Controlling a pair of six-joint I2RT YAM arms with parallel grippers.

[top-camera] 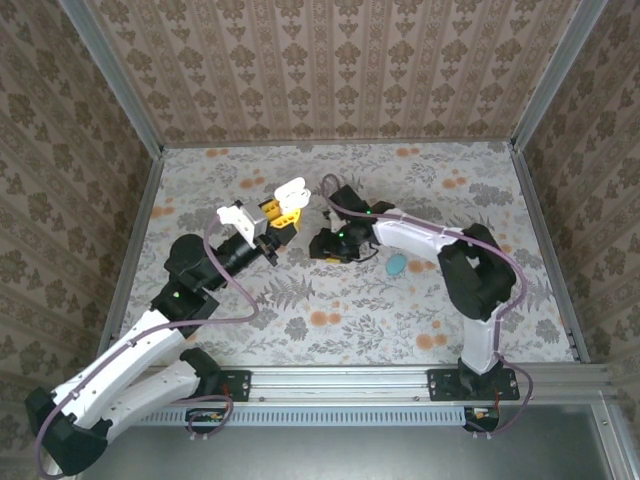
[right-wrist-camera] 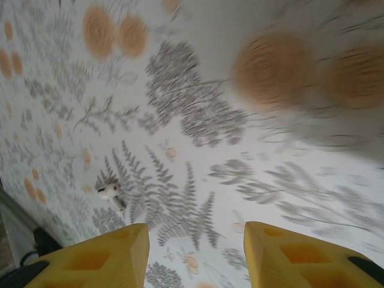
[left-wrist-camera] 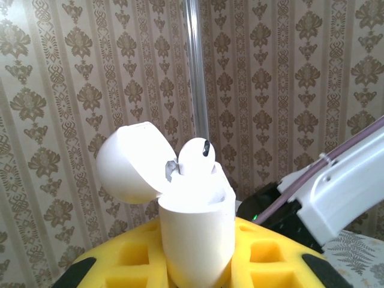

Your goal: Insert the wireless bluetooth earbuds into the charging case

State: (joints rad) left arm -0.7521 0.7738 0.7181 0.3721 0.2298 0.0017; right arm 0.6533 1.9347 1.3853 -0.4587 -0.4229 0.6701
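One earbud (left-wrist-camera: pixel 197 157) sits in the case (left-wrist-camera: pixel 195 231) the left gripper (left-wrist-camera: pixel 195 259) clamps; a loose earbud (right-wrist-camera: pixel 110 192) lies ahead-left of the empty, half-open right gripper (right-wrist-camera: pixel 195 255).

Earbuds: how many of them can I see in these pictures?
2. One seated earbud is in the open charging case held by the left gripper; one loose earbud lies on the table before the right gripper. Others may be hidden.

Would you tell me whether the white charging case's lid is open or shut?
Open: the charging case has its lid swung back, exposing a white earbud inside.
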